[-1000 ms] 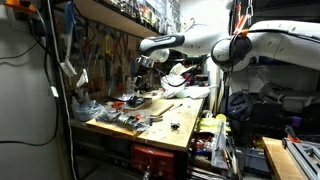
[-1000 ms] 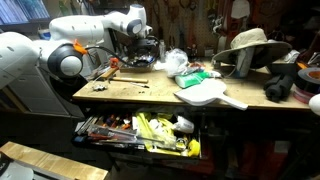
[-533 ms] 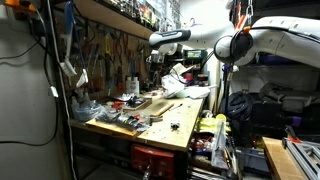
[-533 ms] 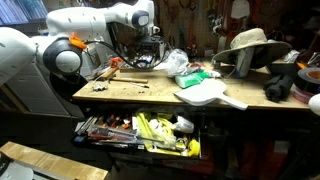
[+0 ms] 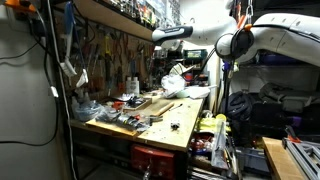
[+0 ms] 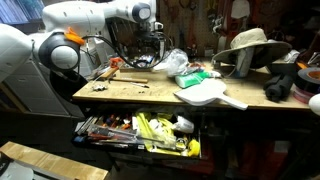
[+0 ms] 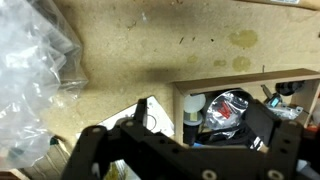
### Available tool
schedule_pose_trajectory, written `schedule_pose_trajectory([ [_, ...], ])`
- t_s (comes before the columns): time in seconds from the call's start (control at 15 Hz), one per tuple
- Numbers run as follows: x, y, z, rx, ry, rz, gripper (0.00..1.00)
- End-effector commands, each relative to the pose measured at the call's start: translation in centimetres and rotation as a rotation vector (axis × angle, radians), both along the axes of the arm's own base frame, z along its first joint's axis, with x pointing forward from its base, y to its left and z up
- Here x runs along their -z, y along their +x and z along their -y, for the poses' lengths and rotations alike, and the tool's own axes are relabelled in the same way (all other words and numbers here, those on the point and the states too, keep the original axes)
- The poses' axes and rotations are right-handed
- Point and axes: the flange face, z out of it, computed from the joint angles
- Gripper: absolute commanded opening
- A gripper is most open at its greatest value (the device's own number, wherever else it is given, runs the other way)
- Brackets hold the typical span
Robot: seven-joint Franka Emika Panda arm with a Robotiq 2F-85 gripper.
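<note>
A cluttered wooden workbench stands against a far wall hung with hand tools. Under its near edge an open drawer brims with tools. A shelf runs overhead, and the light is dim.

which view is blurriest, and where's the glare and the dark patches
Wrist view: blurriest; the clear plastic bag at left is soft and washed out, the end effector a dark silhouette, glare on the shiny crumpled wrapper. In an exterior view the workbench is lit but the left foreground lies in shadow.
</note>
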Motion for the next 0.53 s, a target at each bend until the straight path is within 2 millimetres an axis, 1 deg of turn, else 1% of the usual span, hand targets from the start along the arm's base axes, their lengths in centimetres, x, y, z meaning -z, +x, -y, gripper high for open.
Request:
schedule_pose_trajectory([
  [0.0,-1.0,-1.5,0.5,0.152,-0.005,-0.101,1.00],
  [0.2,-0.9,-2.9,1.2,0.242,-0.015,-0.199,1.00],
  [0.33,-0.6,-4.2,1.9,0.286,-0.017,-0.278,1.00],
  [0.47,-0.5,-5.3,2.7,0.294,0.007,-0.321,1.00],
])
